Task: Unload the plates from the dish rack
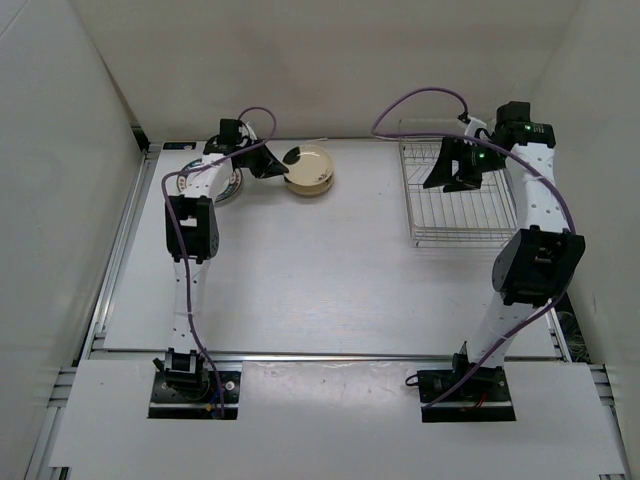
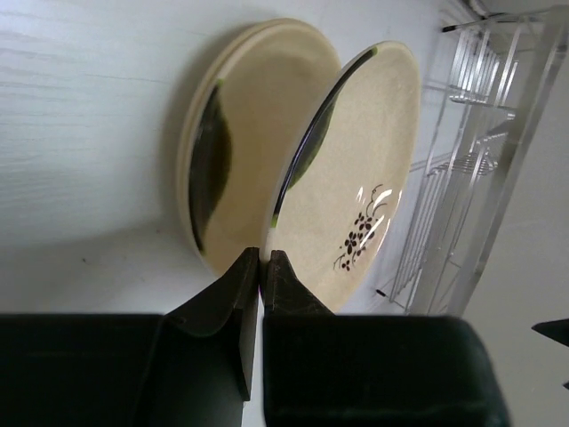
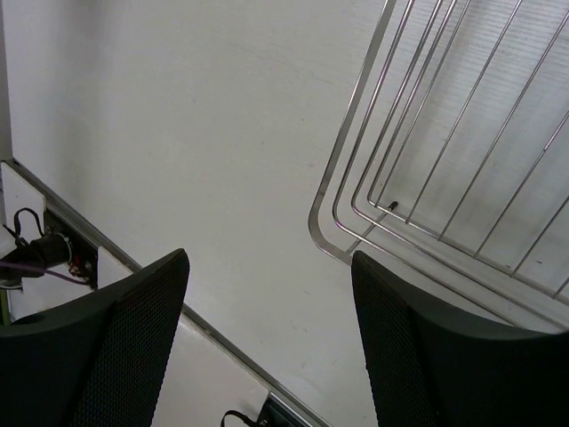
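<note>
Cream plate (image 2: 364,169) w/ dark patch & small flower sprig is clamped by its rim in the left gripper (image 2: 264,267). It is held tilted, just over a stack of cream plates (image 2: 236,133) on the table (image 1: 320,280), far left-centre. Dish rack (image 1: 455,215) is set at far right. Right gripper (image 3: 268,258) is spread wide above its corner.

Your top view looks down from high behind both arm bases (image 1: 193,385), taking in the whole bench (image 1: 320,270). Your left wrist view sits close behind the left end effector (image 2: 264,260), facing a cream plate (image 2: 373,151). Your right wrist view looks closely down on a corner of the dish rack (image 3: 427,169), which the top view shares.
</note>
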